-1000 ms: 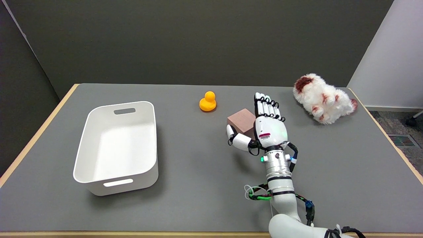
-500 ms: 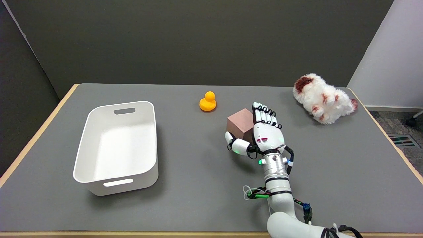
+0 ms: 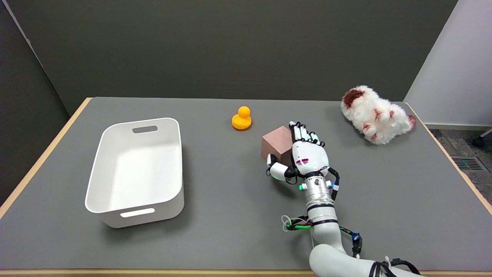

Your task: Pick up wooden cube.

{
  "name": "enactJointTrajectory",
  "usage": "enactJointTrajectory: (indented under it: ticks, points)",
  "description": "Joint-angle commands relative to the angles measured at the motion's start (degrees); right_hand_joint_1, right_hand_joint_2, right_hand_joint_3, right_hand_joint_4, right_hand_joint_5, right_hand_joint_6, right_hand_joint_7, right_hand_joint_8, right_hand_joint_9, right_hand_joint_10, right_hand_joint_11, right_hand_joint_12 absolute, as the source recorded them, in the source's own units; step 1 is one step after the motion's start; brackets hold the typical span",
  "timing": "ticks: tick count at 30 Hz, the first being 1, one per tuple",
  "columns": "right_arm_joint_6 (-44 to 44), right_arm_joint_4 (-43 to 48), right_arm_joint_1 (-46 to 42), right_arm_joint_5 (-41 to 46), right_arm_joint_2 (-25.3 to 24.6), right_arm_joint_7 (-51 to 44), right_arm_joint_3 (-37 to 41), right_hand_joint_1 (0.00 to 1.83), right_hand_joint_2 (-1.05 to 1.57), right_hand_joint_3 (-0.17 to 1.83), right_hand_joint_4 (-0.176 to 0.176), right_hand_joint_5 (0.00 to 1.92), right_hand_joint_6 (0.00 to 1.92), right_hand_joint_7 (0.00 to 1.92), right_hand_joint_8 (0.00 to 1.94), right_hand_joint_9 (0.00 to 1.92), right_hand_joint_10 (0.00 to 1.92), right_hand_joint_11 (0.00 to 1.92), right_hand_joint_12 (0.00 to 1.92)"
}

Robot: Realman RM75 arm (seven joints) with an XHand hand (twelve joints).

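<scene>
The wooden cube [image 3: 275,142], a brown block, stands on the grey table [image 3: 230,200] right of centre. My right hand [image 3: 305,156] is against its right side. The fingers [image 3: 303,132] lie nearly straight along the cube's right side, and the thumb [image 3: 275,168] presses on its near face. The hand grips the cube between thumb and fingers. The cube's base still looks down on the table. Its right face is hidden behind the hand.
A yellow rubber duck [image 3: 241,118] sits just behind and left of the cube. A white and brown plush toy [image 3: 374,114] lies at the back right. A white bin [image 3: 136,171] stands on the left half of the table.
The fingers have bent a little from straight along the cube's right side and the thumb has closed onto its near face. The hand drew back a little, and the cube shifted slightly left.
</scene>
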Motion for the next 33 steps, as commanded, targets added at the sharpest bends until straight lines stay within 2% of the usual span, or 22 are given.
enactJointTrajectory:
  ticks: [1,2,3,4,6,8,9,13,17,24,33]
  points:
    - [0.60,-2.95,1.37,-8.34,0.17,0.20,0.73,0.88,0.92,0.78,-0.176,0.08,0.87,0.00,1.59,0.46,1.55,0.00,1.84]
    - [0.60,-3.03,1.47,-8.44,0.23,0.42,0.73,0.91,0.94,0.76,-0.176,0.07,1.02,0.00,1.63,0.48,1.59,0.00,1.86]
    - [0.60,-3.11,1.55,-8.64,0.31,0.96,0.79,0.97,0.91,0.84,-0.176,0.11,1.04,0.00,1.73,0.49,1.69,0.00,1.90]
    - [0.60,-3.19,1.62,-8.75,0.33,1.34,0.81,0.98,0.97,0.79,-0.176,0.17,1.18,0.00,1.79,0.50,1.78,0.00,1.92]
    - [0.60,-3.29,2.07,-8.77,0.47,1.85,0.89,0.86,1.36,0.27,-0.176,0.37,1.87,0.00,1.82,0.53,1.91,0.00,1.92]
    - [0.60,-3.29,2.46,-8.91,0.63,1.98,0.89,1.11,1.34,0.08,-0.176,0.62,1.37,0.41,1.93,0.65,1.81,0.00,1.92]
    - [0.60,-3.35,2.71,-9.18,0.77,1.98,0.89,1.12,1.35,0.06,-0.176,0.63,1.34,0.42,1.94,0.64,1.82,0.00,1.92]
    - [0.60,-3.06,3.39,-10.13,1.34,2.06,1.27,1.12,1.34,0.08,-0.176,0.63,1.36,0.43,1.94,0.67,1.84,0.01,1.92]
    - [0.60,-2.37,3.86,-11.25,2.04,2.30,1.59,1.13,1.37,0.00,-0.176,0.61,1.37,0.46,1.94,0.69,1.84,0.09,1.92]
    - [0.60,-1.87,4.12,-11.63,2.32,3.50,1.91,1.12,1.33,0.10,-0.176,0.57,1.40,0.50,1.94,0.78,1.86,0.15,1.92]
    - [0.52,1.20,4.28,-15.08,3.66,4.38,2.63,1.11,1.32,0.14,-0.176,0.52,1.44,0.53,1.94,0.77,1.89,0.17,1.92]
